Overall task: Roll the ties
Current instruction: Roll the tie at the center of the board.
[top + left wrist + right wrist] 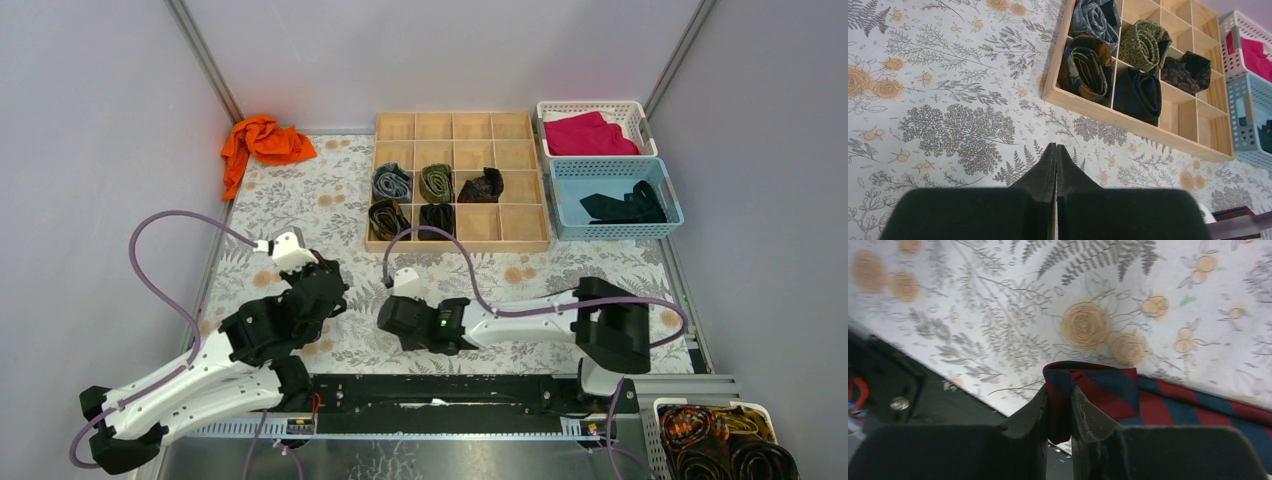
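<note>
A table under a white cloth printed with flowers and ferns (pixel 300 200) fills the workspace. At its far side sits a shallow wooden tray of square compartments (pixel 458 243). Just right of the tray stand a white plastic basket (pixel 640 108) holding a magenta cloth (pixel 590 135) and a pale blue plastic basket (pixel 672 215) with a loose black necktie (pixel 625 205) in it. A crumpled orange cloth (pixel 262 142) lies at the far left corner.

Five rolled neckties occupy the tray's two rows nearest the arms. A grey-blue coil (pixel 392 182), an olive coil (pixel 436 182) and a dark patterned coil (pixel 481 186) sit side by side. A brown coil (pixel 387 217) and a dark navy coil (pixel 437 216) sit in front of them.

The left gripper (pixel 1056 150) hovers over bare cloth in front of the tray, its jaws pressed together on nothing. The right gripper (pixel 1060 395) is low at the table's near edge. Its jaws are clamped on the folded end of a navy and red striped necktie (pixel 1148 400), which lies flat on the cloth.
</note>
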You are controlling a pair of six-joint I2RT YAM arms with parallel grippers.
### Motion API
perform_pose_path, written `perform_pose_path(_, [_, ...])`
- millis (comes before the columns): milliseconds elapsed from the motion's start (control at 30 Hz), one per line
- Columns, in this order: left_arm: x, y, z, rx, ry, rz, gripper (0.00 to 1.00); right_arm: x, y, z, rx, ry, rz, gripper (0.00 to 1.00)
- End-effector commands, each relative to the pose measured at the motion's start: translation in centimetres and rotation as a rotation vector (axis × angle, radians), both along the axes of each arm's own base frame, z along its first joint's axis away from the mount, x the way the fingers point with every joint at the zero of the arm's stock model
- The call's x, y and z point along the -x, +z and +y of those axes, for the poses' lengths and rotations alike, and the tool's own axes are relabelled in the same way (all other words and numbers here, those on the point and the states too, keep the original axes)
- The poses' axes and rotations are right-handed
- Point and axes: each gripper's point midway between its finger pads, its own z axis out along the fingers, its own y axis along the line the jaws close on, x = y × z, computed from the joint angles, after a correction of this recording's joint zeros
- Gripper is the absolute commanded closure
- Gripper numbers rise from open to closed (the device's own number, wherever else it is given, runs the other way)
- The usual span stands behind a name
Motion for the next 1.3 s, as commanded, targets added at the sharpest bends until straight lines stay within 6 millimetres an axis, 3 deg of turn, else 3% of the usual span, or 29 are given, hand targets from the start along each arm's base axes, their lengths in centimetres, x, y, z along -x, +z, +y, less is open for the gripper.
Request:
perform_pose_path(0, [-0.6, 0.2, -0.4, -0.039, -0.011, -0.017, 1.00, 1.8, 2.3, 2.5, -0.277, 0.020, 0.156, 0.77])
perform_pose_path(167, [-1.0, -0.5, -2.1, -0.036, -0.065, -0.012, 1.00, 2.3, 2.8, 2.0, -0.479, 0.002, 0.272, 0.78])
perform_pose_path(300, [-1.4, -0.6, -3.0, -0.049, -0.083, -0.002, 1.00, 2.8, 3.3, 0.3, -0.610, -0.028, 0.327, 0.78])
perform_pose_path(533, [-2.2, -0.8, -5.3, -0.043, -0.139, 0.001, 1.00, 3.5, 5.6, -1.7, -0.756, -0.040, 0.351, 0.78])
perform_pose_path(900, [-3.5, -3.4, -9.0, -0.079, -0.209, 0.052, 1.00, 3.9, 2.9, -4.9, -0.805, -0.133, 0.421, 0.78])
perform_pose_path(1167, [-4.0, -4.1, -10.4, -0.106, -0.235, 0.073, 1.00, 3.8, 2.3, -6.6, -0.874, -0.201, 0.426, 0.79])
perform_pose_path(1267, [-4.1, -4.1, -10.6, -0.104, -0.240, 0.072, 1.00, 3.6, 3.0, -7.0, -0.899, -0.197, 0.408, 0.78])
